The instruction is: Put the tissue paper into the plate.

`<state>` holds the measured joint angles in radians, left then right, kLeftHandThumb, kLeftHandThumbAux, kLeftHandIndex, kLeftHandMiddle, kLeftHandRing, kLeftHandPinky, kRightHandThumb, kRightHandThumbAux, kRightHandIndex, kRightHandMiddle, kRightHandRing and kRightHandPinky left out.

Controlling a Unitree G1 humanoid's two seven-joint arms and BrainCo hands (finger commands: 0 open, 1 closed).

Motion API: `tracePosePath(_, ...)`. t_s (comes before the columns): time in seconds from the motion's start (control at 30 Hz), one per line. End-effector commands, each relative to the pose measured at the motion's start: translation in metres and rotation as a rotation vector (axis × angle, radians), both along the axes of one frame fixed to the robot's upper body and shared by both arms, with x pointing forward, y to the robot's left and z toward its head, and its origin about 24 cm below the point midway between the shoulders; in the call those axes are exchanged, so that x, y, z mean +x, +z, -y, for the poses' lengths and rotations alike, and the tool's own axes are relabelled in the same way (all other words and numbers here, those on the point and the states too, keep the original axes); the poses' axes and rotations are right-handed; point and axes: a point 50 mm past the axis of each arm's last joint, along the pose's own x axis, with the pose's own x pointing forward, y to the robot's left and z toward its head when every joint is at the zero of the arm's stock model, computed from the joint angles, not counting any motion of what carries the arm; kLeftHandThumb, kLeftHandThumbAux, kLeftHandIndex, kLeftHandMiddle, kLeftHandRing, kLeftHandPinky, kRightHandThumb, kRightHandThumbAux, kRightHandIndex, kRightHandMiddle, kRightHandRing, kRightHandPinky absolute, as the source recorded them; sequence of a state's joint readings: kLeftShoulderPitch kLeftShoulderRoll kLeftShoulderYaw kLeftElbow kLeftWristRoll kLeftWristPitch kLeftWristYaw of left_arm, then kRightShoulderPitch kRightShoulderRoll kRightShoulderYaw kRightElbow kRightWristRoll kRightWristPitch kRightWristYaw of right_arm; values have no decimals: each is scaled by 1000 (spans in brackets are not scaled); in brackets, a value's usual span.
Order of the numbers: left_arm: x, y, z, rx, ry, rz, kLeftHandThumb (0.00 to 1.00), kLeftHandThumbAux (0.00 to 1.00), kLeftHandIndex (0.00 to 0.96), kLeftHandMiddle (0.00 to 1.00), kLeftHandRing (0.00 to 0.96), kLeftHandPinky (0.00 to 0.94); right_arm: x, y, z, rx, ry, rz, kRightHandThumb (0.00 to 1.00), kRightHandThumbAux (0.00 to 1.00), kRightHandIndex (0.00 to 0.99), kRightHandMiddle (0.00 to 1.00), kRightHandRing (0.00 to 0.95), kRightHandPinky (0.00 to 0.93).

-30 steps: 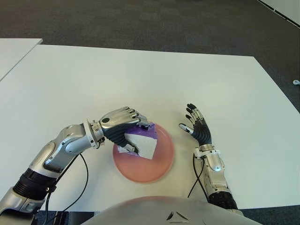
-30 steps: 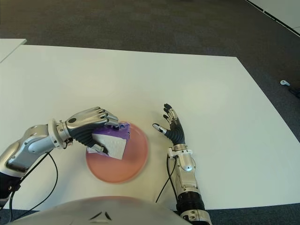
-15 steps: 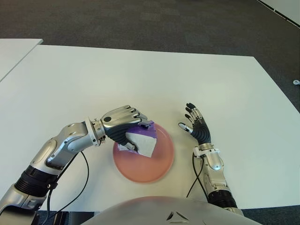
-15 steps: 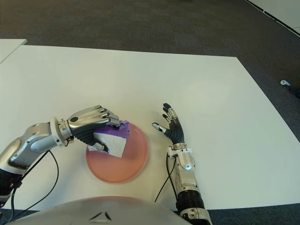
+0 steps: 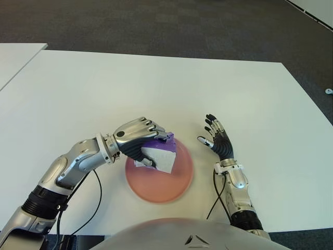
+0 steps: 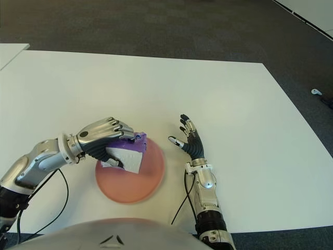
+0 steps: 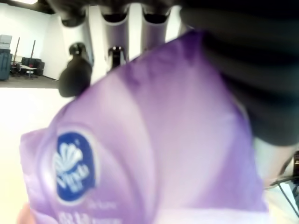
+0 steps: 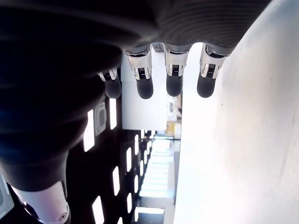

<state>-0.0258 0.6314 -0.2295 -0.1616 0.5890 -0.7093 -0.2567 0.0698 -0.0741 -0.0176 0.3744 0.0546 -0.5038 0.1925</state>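
Note:
My left hand is shut on a purple and white tissue paper pack, holding it over the far left part of the pink plate. The pack tilts, its white end hanging down toward the plate. In the left wrist view the purple pack fills the picture, with curled fingers over it. Whether the pack touches the plate I cannot tell. My right hand stands to the right of the plate with fingers spread and nothing in it.
The white table stretches far ahead and to both sides. Dark carpet floor lies beyond its far edge. A second white table's corner shows at the far left. Black cables hang by my left arm.
My left hand has shifted slightly to the right with the tissue pack, staying over the plate. The right hand has barely moved.

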Motion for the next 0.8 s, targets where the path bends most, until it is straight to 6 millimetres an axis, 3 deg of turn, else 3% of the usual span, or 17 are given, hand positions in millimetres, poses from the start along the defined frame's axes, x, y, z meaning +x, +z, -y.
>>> tracePosePath(0.03, -4, -8, -3, 121, -58, -24, 224, 362, 66, 71, 54, 48, -34, -47, -5, 15, -33, -315, 0, 709, 0, 0, 0, 0)
tracePosePath(0.33, 0, 4, -8, 239, -81, 8, 132, 219, 2, 2, 1, 1, -35, -44, -6, 16, -44, -348, 0, 687, 0, 0, 0, 0)
tracePosePath(0.8, -2, 6, -6, 263, -94, -55, 117, 199, 0, 0, 0, 0, -36, -43, -6, 26, -46, -354, 0, 671, 0, 0, 0, 0)
